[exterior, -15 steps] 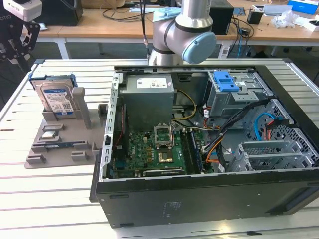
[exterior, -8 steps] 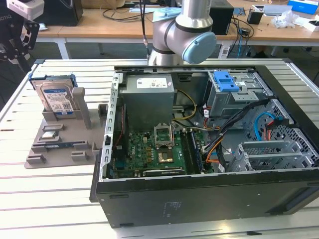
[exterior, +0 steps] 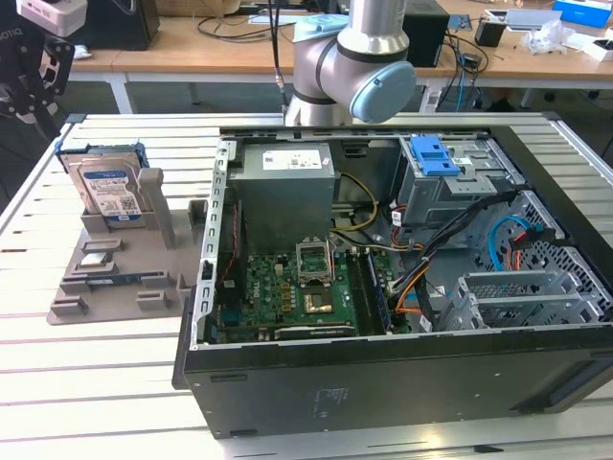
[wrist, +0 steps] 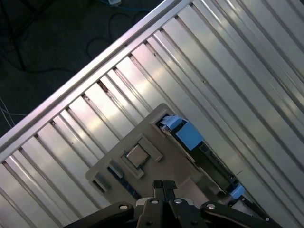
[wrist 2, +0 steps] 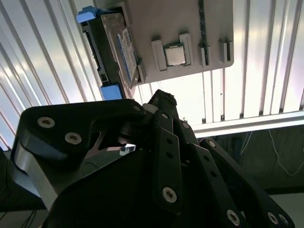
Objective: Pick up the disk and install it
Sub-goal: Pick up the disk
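Surface: you work on a desk (exterior: pixel 96 374) of pale, ribbed metal slats, which glare where the light strikes them in both wrist views.

Item 1: a grey holder (exterior: pixel 115 278) lies flat on the slats at the exterior view's left.

Item 2: the disk (exterior: pixel 107 192) stands on edge in the holder's rear slot, its label outward and its blue carrier frame around it. You see it edge-on in the second wrist view (wrist 2: pixel 118 52) and the first wrist view (wrist: pixel 209 164).

Item 3: a small square silver chip (wrist 2: pixel 175 54) sits in a pocket of the holder.

Item 4: an open computer case (exterior: pixel 383 383) lies on its side just beside the holder, toward the exterior view's right. A blue latch (exterior: pixel 431 153) is inside it.

Item 5: your end effector (wrist: pixel 163 186) hangs above the holder, apart from the disk, its fingertips pressed together on nothing.

Room: wooden desks (exterior: pixel 230 53) with cables and boxes stand behind the arm (exterior: pixel 354 57). Beyond the slatted edge is a dark floor (wrist: pixel 47 38) with loose cables.
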